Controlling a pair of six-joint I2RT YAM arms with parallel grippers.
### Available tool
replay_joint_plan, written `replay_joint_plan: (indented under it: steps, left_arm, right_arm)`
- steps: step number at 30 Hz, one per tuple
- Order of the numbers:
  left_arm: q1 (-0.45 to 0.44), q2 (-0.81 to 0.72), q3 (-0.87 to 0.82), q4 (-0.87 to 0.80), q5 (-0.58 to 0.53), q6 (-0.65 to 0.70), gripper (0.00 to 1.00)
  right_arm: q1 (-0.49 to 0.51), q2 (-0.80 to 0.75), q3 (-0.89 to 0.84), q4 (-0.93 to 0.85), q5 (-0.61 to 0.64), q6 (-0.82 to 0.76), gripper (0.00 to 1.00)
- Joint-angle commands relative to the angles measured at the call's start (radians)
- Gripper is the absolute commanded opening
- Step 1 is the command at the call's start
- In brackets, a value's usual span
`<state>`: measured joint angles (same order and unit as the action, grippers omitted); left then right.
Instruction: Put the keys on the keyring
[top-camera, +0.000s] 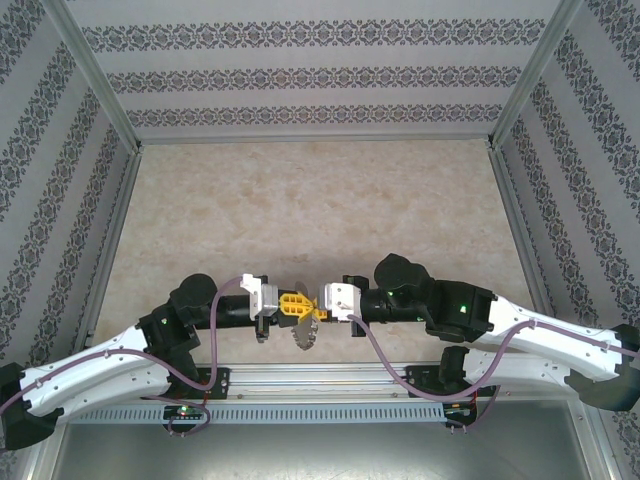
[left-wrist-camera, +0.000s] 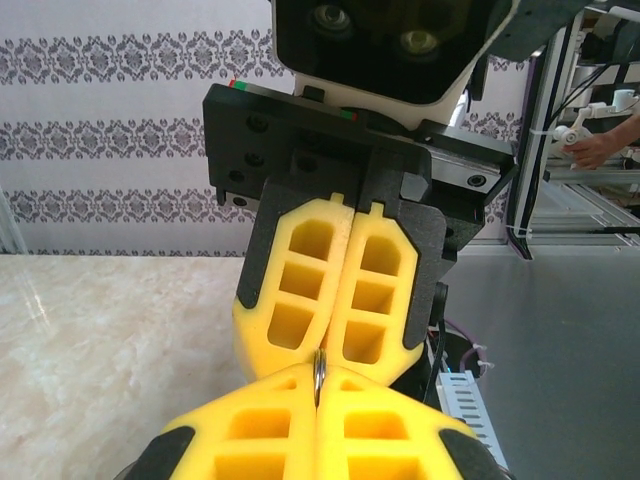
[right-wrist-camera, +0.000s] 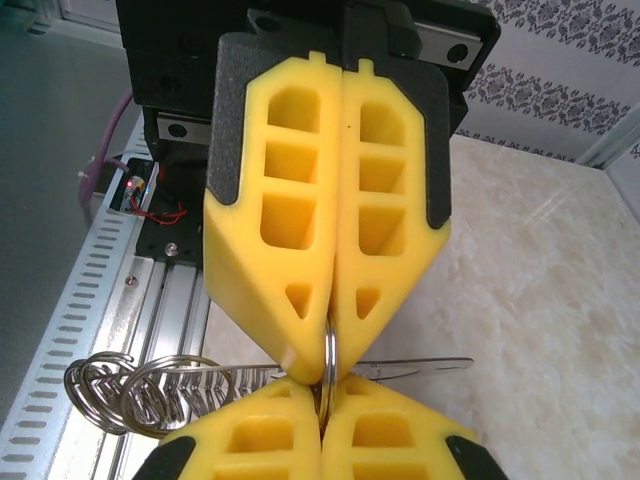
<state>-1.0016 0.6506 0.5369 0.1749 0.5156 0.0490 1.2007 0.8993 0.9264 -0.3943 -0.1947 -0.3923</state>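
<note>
My two grippers meet tip to tip above the table's front edge, the left gripper facing the right gripper. Both are shut on the rim of the keyring, which stands edge-on between the yellow pads. A bunch of other silvery rings shows below them; that bunch is to the left in the right wrist view. A flat silver blade sticks out sideways under the fingertips. The key's red head is hidden. In the left wrist view the ring's edge shows between my left gripper's tips.
The beige table stretches away behind the grippers, walled by patterned panels. An aluminium rail and a slotted cable duct run along the near edge, just under the held ring.
</note>
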Motion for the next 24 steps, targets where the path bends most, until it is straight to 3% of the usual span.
replay_joint_plan:
  steps: [1,6,18,21,23,24]
  left_arm:
    - [-0.011,-0.024,0.1,-0.189,-0.018,0.031,0.0]
    - [-0.011,0.014,0.217,-0.483,-0.1,0.116,0.17]
    - [-0.011,0.076,0.202,-0.474,-0.111,0.15,0.18]
    - [-0.011,0.079,0.195,-0.463,-0.116,0.155,0.16]
    - [-0.011,0.074,0.192,-0.464,-0.121,0.158,0.0]
    - [-0.011,0.071,0.189,-0.463,-0.117,0.157,0.0]
  right_arm:
    - [0.0,0.01,0.026,-0.021,0.076,-0.019,0.0]
    - [0.006,0.057,0.073,-0.078,0.1,-0.042,0.0]
    - [0.036,0.121,0.145,-0.107,0.116,-0.071,0.0]
    - [0.037,0.137,0.151,-0.113,0.113,-0.072,0.0]
    - [0.039,0.138,0.149,-0.114,0.118,-0.071,0.0]
    - [0.039,0.138,0.148,-0.115,0.118,-0.069,0.0]
